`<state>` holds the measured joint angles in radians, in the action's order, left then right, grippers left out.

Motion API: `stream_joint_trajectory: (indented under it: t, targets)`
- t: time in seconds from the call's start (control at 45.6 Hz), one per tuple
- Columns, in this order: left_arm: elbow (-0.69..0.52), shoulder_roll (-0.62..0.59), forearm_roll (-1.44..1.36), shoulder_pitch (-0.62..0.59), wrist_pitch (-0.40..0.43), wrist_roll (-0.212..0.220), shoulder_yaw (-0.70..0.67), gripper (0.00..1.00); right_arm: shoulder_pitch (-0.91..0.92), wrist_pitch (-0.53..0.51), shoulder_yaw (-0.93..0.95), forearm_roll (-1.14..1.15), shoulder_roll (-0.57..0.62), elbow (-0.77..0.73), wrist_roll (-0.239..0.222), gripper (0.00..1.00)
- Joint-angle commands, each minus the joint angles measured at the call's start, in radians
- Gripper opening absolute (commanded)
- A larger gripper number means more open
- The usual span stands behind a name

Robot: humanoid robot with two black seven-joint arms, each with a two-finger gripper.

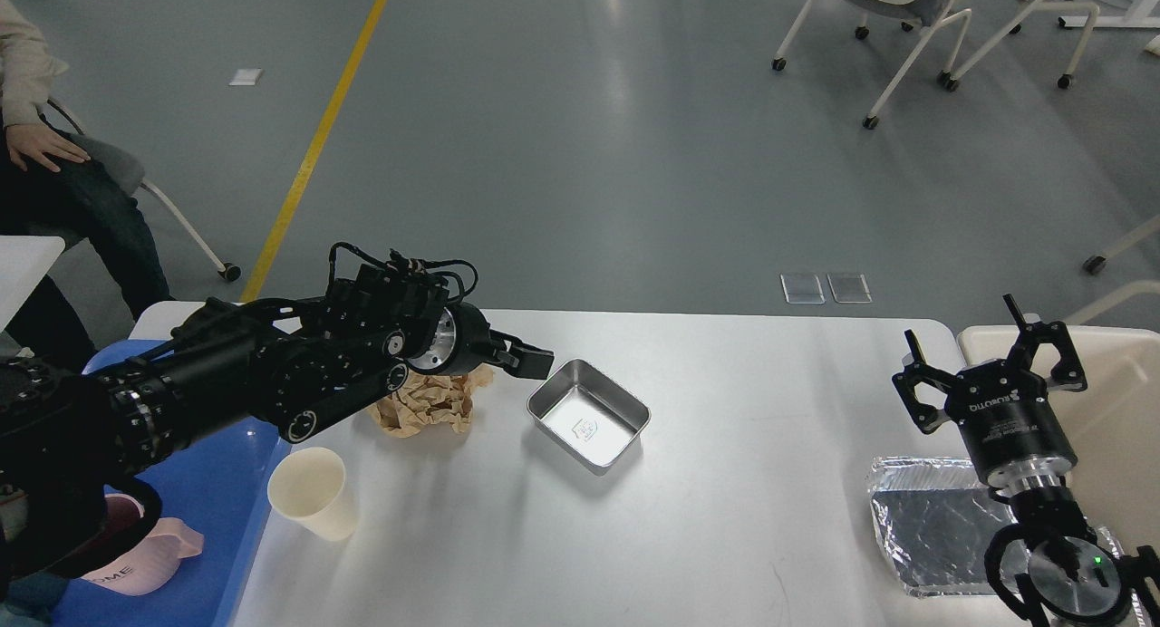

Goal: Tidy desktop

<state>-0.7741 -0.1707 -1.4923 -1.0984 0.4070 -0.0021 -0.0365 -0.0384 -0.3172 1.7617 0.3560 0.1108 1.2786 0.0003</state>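
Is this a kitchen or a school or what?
Probably a robot lab or workshop, not a kitchen. The grey floor has a yellow line painted on it, rolling office chairs stand around, and two black robot arms work over a white desktop.
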Motion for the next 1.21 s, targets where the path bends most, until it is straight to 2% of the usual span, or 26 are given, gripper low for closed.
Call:
stream_joint_trajectory:
  t: [0.0, 0.241, 0.57, 0.702, 0.833, 0.877, 1.097, 1.184]
  targets:
    - [0.084, 0.071, 0.001, 0.025, -0.002, -0.001, 0.001, 0.99, -0.006, 0.0, 0.004, 0.0, 0.001, -0.001, 0.004, 1.0]
    - [0.197, 0.172, 0.006, 0.06, -0.004, -0.004, 0.001, 0.98, -0.008, 0.0, 0.007, 0.0, 0.001, 0.001, 0.006, 1.0]
    - [0.231, 0.177, 0.001, 0.066, -0.025, -0.004, 0.006, 0.96, -0.008, 0.0, 0.009, 0.0, 0.003, 0.001, 0.006, 1.0]
    - [0.231, 0.18, 0.009, 0.075, -0.05, -0.007, 0.107, 0.87, -0.008, 0.0, 0.009, 0.0, 0.001, -0.001, 0.006, 1.0]
    - [0.237, 0.197, 0.021, 0.077, -0.112, -0.007, 0.181, 0.84, -0.011, 0.0, 0.01, 0.0, 0.001, -0.001, 0.006, 1.0]
    - [0.246, 0.201, 0.021, 0.077, -0.114, -0.007, 0.181, 0.8, -0.011, -0.002, 0.01, 0.0, 0.001, -0.001, 0.006, 1.0]
    - [0.3, 0.231, 0.021, 0.08, -0.113, -0.009, 0.182, 0.45, -0.009, 0.0, 0.012, 0.0, 0.001, -0.004, 0.006, 1.0]
    - [0.311, 0.234, 0.021, 0.08, -0.111, -0.007, 0.184, 0.41, -0.009, -0.002, 0.012, 0.0, 0.003, -0.004, 0.006, 1.0]
